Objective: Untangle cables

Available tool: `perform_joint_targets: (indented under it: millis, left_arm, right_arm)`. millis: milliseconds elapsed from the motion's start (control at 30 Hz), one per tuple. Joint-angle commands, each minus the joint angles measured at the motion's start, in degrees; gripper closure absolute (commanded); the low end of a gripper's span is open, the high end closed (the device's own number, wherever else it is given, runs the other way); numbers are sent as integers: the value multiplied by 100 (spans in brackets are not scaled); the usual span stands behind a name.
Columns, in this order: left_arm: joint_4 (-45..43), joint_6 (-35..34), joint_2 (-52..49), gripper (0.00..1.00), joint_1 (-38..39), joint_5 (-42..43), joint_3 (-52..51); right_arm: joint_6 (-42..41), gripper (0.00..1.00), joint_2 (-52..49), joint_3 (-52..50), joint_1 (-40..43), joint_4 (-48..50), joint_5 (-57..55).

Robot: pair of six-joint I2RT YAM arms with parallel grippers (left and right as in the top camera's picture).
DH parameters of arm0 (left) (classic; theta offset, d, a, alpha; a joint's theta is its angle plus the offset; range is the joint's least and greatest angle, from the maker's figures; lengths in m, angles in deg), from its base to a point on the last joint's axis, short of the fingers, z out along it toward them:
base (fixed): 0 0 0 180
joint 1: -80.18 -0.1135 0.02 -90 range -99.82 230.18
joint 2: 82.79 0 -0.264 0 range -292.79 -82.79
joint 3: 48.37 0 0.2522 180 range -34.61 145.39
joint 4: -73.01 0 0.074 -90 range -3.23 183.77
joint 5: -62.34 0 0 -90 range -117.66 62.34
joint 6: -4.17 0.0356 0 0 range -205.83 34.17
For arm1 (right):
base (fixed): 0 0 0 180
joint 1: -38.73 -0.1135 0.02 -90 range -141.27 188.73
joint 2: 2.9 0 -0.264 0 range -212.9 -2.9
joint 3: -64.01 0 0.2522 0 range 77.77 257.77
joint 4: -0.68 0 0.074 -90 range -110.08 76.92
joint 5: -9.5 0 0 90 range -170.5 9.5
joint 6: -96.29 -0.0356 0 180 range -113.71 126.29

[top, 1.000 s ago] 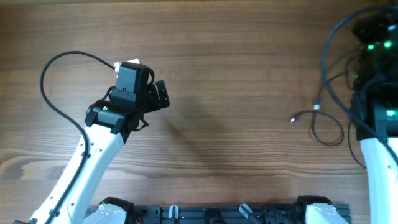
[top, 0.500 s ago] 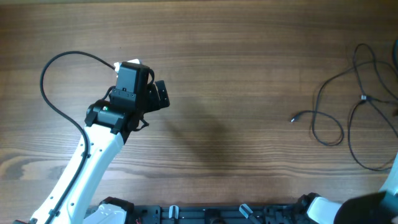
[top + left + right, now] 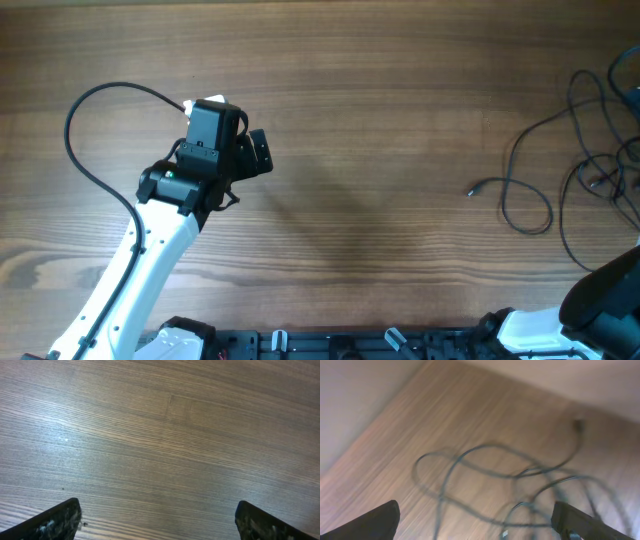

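The cables (image 3: pixel 590 180) lie in loose tangled loops at the table's (image 3: pixel 400 120) three o'clock edge, one plug end pointing toward nine o'clock; left hand (image 3: pixel 160 522) spread wide, empty, over bare wood toward nine o'clock; right hand (image 3: pixel 480 520) released above the loops.

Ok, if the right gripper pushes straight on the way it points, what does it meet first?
Probably the cables, lying in loose loops on the table ahead of the open right gripper; the view is blurred, so depth is unclear.
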Motion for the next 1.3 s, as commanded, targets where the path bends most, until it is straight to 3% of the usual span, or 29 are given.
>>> perform_joint_targets:
  millis: [0, 67, 167, 267, 600, 1267]
  left_arm:
    - [7, -13, 57, 0, -37, 52, 46]
    - [7, -13, 57, 0, -37, 52, 46]
    - [4, -13, 57, 0, -37, 50, 46]
    - [7, -13, 57, 0, -37, 52, 46]
    - [7, -13, 57, 0, -37, 50, 46]
    - [4, -15, 48, 0, -37, 50, 46]
  right_arm:
    - [310, 0, -85, 98, -39, -101, 2114]
    - [463, 0, -85, 98, -205, -136, 3126]
    - [492, 0, -85, 98, -553, -264, 3418]
    - [981, 0, -85, 98, -1207, -319, 3355]
    - [874, 0, -87, 94, -3204, -363, 2122]
    - [868, 0, -87, 94, -3390, -358, 2124]
